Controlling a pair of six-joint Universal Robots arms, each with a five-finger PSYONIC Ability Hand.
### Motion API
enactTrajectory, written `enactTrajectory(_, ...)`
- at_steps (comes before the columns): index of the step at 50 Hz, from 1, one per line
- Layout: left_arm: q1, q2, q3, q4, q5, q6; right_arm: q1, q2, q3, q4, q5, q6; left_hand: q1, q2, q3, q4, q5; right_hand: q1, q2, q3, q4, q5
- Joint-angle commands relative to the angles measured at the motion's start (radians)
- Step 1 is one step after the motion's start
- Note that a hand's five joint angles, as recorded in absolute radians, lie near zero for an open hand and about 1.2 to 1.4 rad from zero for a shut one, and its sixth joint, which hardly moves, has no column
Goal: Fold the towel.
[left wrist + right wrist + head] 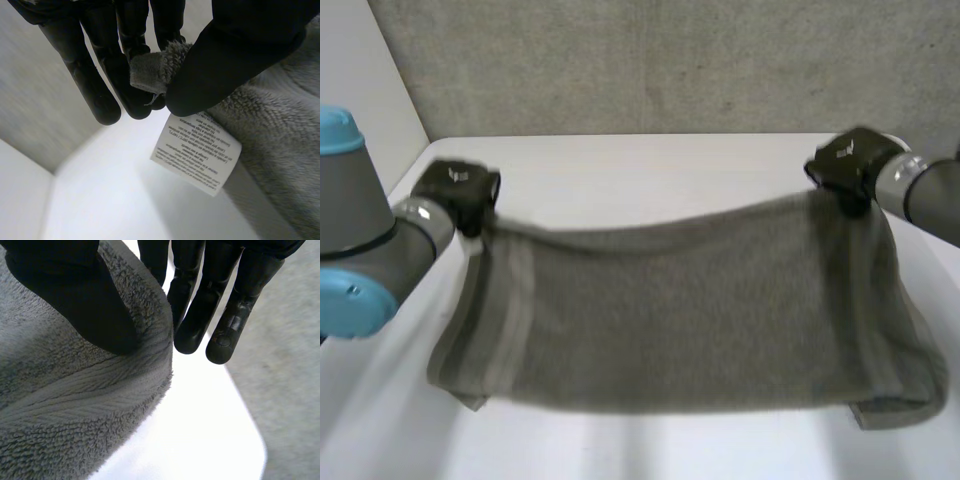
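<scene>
— What sits closest to the lens?

— The left arm [350, 240], a grey joint with light-blue caps, at the far left edge of the head view. It runs up and right to the left hand [460, 195], in the upper left of the frame.

— Is that hand holding anything?

— Yes. In its own wrist view the thumb and the fingertips pinch a small fuzzy corner of the towel [690, 320] between them. A white printed label [196, 152] hangs from the cloth just under the thumb tip.

— Where is the towel as a whole?

— It is grey and spans the middle of the frame from one hand to the other. It is lifted off the white table [650, 165] along its top edge, which sags a little between the two hands. A woven stripe runs down it near the left end. The bottom edge hangs low across the lower part of the frame, with a corner drooping at each end. I cannot tell whether that edge touches the table.

— And further right?

— The right hand [850, 165], in the upper right, has the towel's other top corner. Its wrist view shows the thumb pressed onto the plush face beside the ribbed hem, with the fingers straight on the far side of the edge, so the cloth is clamped between them. The right arm [930, 200] leaves the frame at the right edge.

— Behind all that?

— A speckled grey wall [670, 60] across the top of the frame.
</scene>
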Motion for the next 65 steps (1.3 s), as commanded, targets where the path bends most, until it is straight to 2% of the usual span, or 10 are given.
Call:
enactTrajectory(1, -0.008, 0.033, 0.143, 0.329, 0.000, -0.020, 0.008, -0.076, -0.131, -0.504, 0.023, 0.165, 0.208, 0.179, 0.179, 0.179, 0.185, 0.337, 0.218, 0.202, 0.196, 0.284)
enactTrajectory(3, -0.009, 0.113, 0.128, 0.575, -0.004, -0.041, 0.004, -0.135, -0.087, -0.640, 0.032, 0.230, 0.208, 0.179, 0.179, 0.179, 0.185, 0.337, 0.218, 0.202, 0.196, 0.284)
enactTrajectory(8, -0.016, 0.194, 0.076, 0.757, -0.014, -0.083, -0.005, -0.278, 0.068, -0.826, 0.035, 0.371, 0.208, 0.179, 0.179, 0.179, 0.185, 0.337, 0.218, 0.202, 0.196, 0.284)
enactTrajectory(17, -0.002, 0.207, -0.096, 0.644, -0.008, -0.127, 0.001, -0.283, 0.236, -0.519, -0.110, 0.370, 0.208, 0.179, 0.179, 0.179, 0.185, 0.337, 0.218, 0.202, 0.196, 0.284)
enactTrajectory(25, 0.027, 0.102, -0.296, 0.581, -0.004, -0.124, -0.001, -0.172, 0.423, -0.460, -0.200, 0.254, 0.208, 0.179, 0.179, 0.179, 0.185, 0.337, 0.218, 0.202, 0.196, 0.284)
enactTrajectory(34, 0.046, 0.042, -0.412, 0.553, -0.004, -0.120, -0.013, 0.053, 0.483, -0.445, -0.194, 0.126, 0.208, 0.179, 0.179, 0.179, 0.185, 0.337, 0.218, 0.202, 0.196, 0.284)
enactTrajectory(44, 0.073, 0.102, -0.441, 0.438, -0.004, -0.124, -0.076, 0.028, 0.524, -0.451, -0.214, 0.192, 0.208, 0.179, 0.179, 0.179, 0.185, 0.337, 0.218, 0.202, 0.196, 0.284)
enactTrajectory(47, 0.076, 0.119, -0.444, 0.434, -0.006, -0.129, -0.102, 0.014, 0.531, -0.463, -0.237, 0.294, 0.208, 0.179, 0.179, 0.179, 0.185, -0.133, -0.251, -0.268, -0.273, -0.186)
enactTrajectory(49, 0.073, 0.119, -0.446, 0.434, -0.007, -0.130, -0.114, 0.014, 0.529, -0.464, -0.237, 0.321, 0.208, 0.179, 0.179, 0.179, 0.185, -0.231, -0.350, -0.366, -0.371, -0.284)
enactTrajectory(65, 0.060, 0.119, -0.473, 0.432, -0.006, -0.129, -0.179, 0.039, 0.494, -0.400, -0.230, 0.298, 0.208, 0.179, 0.179, 0.179, 0.185, -0.285, -0.403, -0.420, -0.425, -0.338)
